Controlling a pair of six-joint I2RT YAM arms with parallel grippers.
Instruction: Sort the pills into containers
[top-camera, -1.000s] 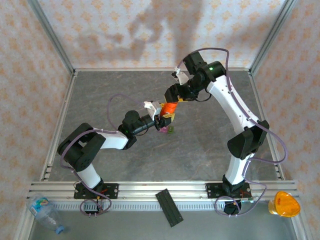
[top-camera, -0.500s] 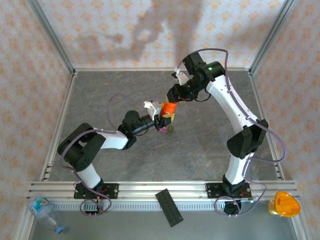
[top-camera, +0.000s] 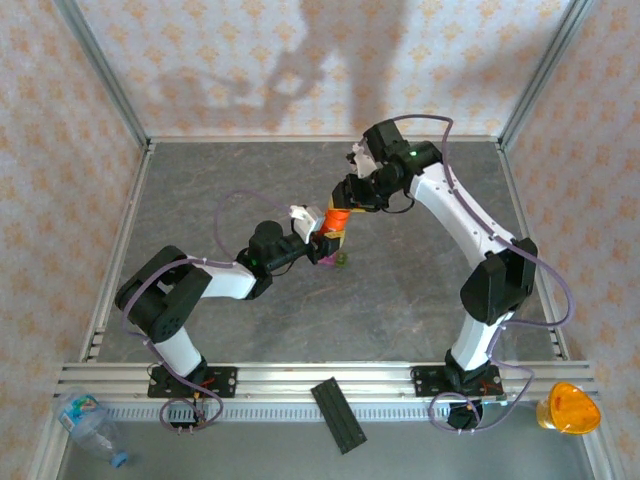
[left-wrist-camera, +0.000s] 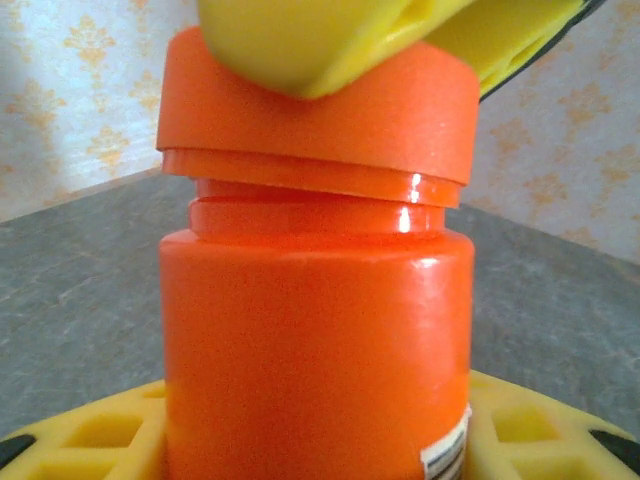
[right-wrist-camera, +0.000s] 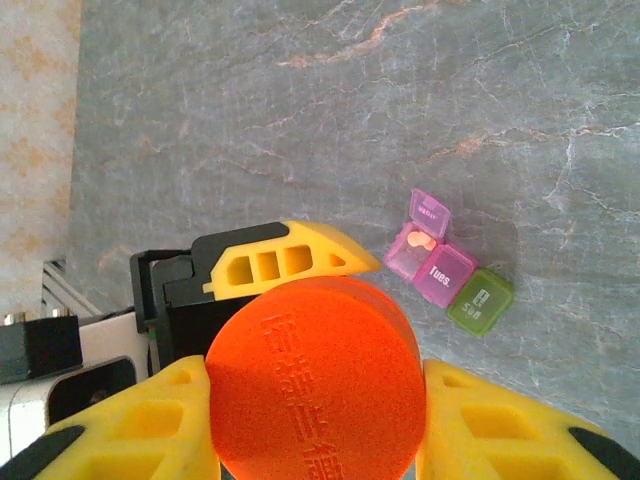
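An orange pill bottle (left-wrist-camera: 315, 350) with an orange-red cap (right-wrist-camera: 312, 380) stands upright between my two arms near the table's middle (top-camera: 337, 222). My left gripper (left-wrist-camera: 315, 445) is shut on the bottle's body, a yellow finger (left-wrist-camera: 90, 432) on each side. From above, my right gripper (right-wrist-camera: 312, 405) is shut on the cap, its pads (right-wrist-camera: 135, 430) pressed against both sides of the rim. The containers (right-wrist-camera: 432, 262) lie on the table just in front of the bottle: joined pink boxes and a green one (right-wrist-camera: 481, 300). One pink box is open with a pale pill (right-wrist-camera: 420, 243) inside.
The grey table (top-camera: 420, 290) has metal rails on all sides. A black strip (top-camera: 338, 415) lies on the front rail. Off the table, a plastic bottle (top-camera: 90, 425) sits at front left and an orange object (top-camera: 568, 408) at front right.
My right gripper has closed onto the bottle's cap, and its wrist has shifted slightly left. The left gripper and the bottle have moved down slightly.
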